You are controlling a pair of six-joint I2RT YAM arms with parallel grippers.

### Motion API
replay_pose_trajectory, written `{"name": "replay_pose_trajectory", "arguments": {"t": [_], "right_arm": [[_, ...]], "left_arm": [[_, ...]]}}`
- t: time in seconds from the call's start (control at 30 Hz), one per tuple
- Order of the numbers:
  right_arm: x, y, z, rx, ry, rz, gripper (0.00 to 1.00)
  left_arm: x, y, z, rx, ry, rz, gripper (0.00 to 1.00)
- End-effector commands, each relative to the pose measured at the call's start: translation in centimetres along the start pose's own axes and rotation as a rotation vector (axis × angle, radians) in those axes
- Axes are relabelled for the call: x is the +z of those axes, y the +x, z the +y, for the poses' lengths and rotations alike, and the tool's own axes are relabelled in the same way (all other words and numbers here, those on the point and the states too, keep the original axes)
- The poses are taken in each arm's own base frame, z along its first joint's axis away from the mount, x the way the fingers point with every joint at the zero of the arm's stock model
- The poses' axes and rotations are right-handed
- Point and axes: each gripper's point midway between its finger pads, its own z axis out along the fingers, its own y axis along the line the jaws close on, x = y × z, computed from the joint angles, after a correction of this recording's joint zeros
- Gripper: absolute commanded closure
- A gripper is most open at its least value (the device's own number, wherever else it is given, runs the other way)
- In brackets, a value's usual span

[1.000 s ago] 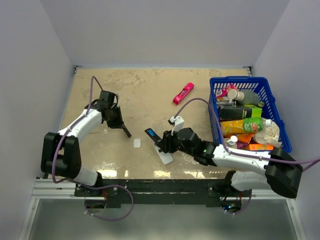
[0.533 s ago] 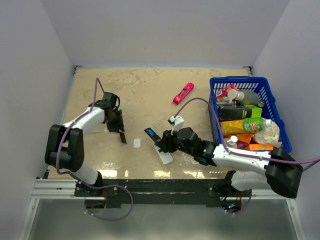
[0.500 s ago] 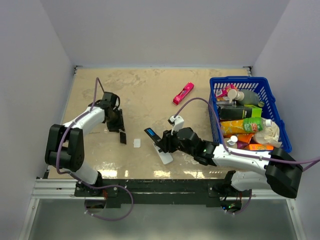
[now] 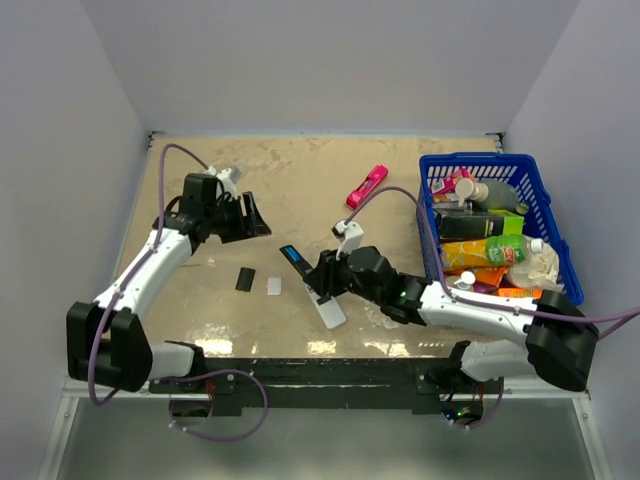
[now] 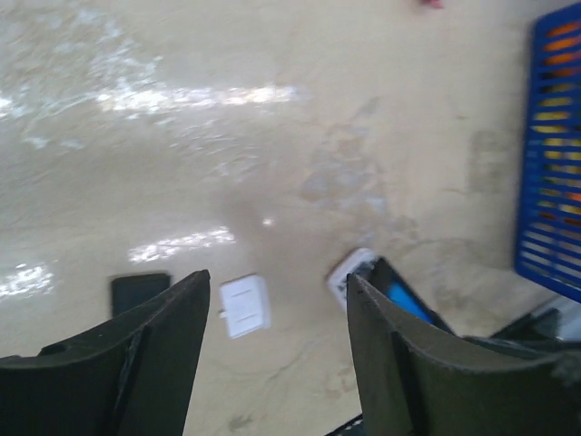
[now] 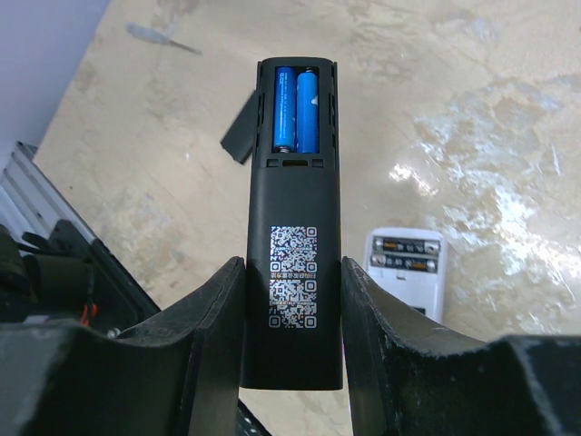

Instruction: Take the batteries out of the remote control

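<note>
Beige mottled tabletop (image 4: 300, 180). At left, the left gripper (image 4: 256, 216) hangs above the surface, jaws apart, nothing between them. Lying flat nearer the arm bases: a black cover (image 4: 245, 278), with a white cover (image 4: 274, 286) just beside it. At centre, the right gripper (image 4: 322, 277) is clamped across a black remote (image 6: 292, 272) with its back open; two blue batteries (image 6: 296, 107) sit side by side in the compartment. A white remote (image 4: 329, 312) lies beneath, greyish cells (image 6: 406, 245) showing. Pink packet (image 4: 367, 186). Blue basket (image 4: 430, 165) at far right, filled with packaged goods.
</note>
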Motion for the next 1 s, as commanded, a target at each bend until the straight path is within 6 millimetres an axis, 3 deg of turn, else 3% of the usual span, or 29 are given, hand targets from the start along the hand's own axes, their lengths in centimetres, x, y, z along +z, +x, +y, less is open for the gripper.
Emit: {"name": "replay_pose_trajectory", "arguments": {"t": [0.0,0.2,0.43,0.7,0.83,0.97], "right_arm": [[0.7,-4.2,3.3,0.069,-0.079,-0.096,0.93],[1.3,-5.1,3.8,0.076,-0.087,-0.120,0.94],[1.7,-4.7,4.8,0.090,-0.136,-0.107,0.94],[1.7,-4.5,4.4,0.081,-0.124,-0.103,0.94],[2.2,-4.1,3.8,0.068,-0.095,-0.096,0.94],[2.6,-3.5,1.9,0.017,-0.008,-0.082,0.94]], "left_arm": [[-2.1,-0.3,-4.8,0.014,0.271,-0.057,0.34],[-2.2,1.2,-4.6,-0.034,0.267,-0.006,0.34],[-1.0,2.0,-4.1,-0.088,0.266,0.016,0.35],[-0.4,2.7,-3.6,-0.099,0.256,0.033,0.37],[-0.5,2.7,-3.5,-0.096,0.250,0.030,0.37],[-0.8,2.0,-2.9,-0.072,0.199,-0.003,0.34]]}}
